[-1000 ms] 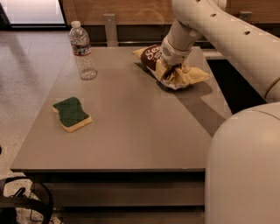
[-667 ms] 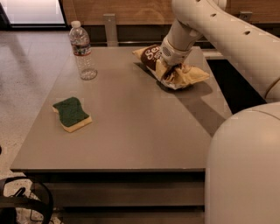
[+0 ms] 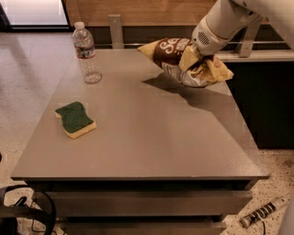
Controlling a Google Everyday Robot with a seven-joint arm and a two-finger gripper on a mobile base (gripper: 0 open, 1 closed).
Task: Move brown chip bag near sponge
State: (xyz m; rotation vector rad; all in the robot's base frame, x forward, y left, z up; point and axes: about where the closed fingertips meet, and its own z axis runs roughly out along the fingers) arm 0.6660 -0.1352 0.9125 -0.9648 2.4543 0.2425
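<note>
I see a grey table (image 3: 151, 137) on a speckled terrazzo floor (image 3: 27, 87). Wood-panelled wall (image 3: 138, 9) behind, with a metal rail post (image 3: 115, 28) before it. Bright glass pane (image 3: 36, 11) top left, dark cabinet (image 3: 264, 105) at right. Gripper (image 3: 202, 57) clamps the brown chip bag (image 3: 172, 53) above the table's far right.

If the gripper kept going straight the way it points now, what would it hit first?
The gripper points down and leftward, shut on the brown chip bag it holds above the table. Past the bag, the table beneath looks like first contact, though depth is unclear.
</note>
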